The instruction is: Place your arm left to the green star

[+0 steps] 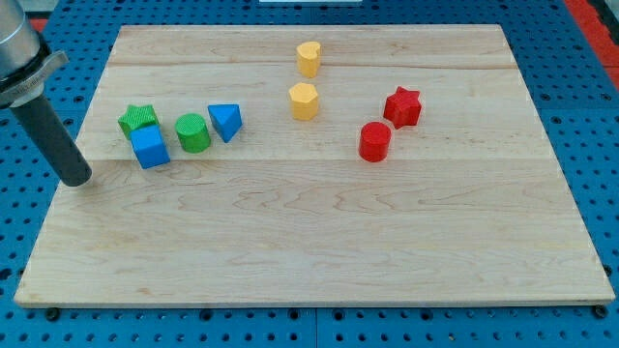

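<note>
My tip (75,180) is sitting on the wooden board (309,251) near its left edge, at about 8 o'clock from the green star (138,119), apart from it, touching nothing; no jaws here, just a bare rod holding nothing. Green star is lying at the left of the board, touching the blue cube (150,147) at its 5 o'clock, with the green cylinder (193,132) just beside at 3 o'clock and the blue triangular block (225,122) further that way. Yellow heart (309,58), yellow hexagonal block (304,101), red star (402,106) and red cylinder (374,141) are sitting well apart. Risk: I'm judging the tip is low of target; cutting straight towards the star could be clipping the blue cube and shoving the star.
</note>
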Controlling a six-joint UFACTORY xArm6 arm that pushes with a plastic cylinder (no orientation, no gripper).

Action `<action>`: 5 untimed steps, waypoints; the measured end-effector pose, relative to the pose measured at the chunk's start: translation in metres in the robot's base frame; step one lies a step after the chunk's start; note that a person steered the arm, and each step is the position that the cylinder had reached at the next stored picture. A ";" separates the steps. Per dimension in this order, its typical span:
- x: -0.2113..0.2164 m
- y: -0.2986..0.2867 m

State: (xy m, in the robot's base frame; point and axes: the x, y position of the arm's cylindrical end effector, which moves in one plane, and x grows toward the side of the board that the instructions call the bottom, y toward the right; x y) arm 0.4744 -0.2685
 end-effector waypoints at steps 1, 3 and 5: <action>0.000 0.000; -0.001 0.030; -0.038 0.021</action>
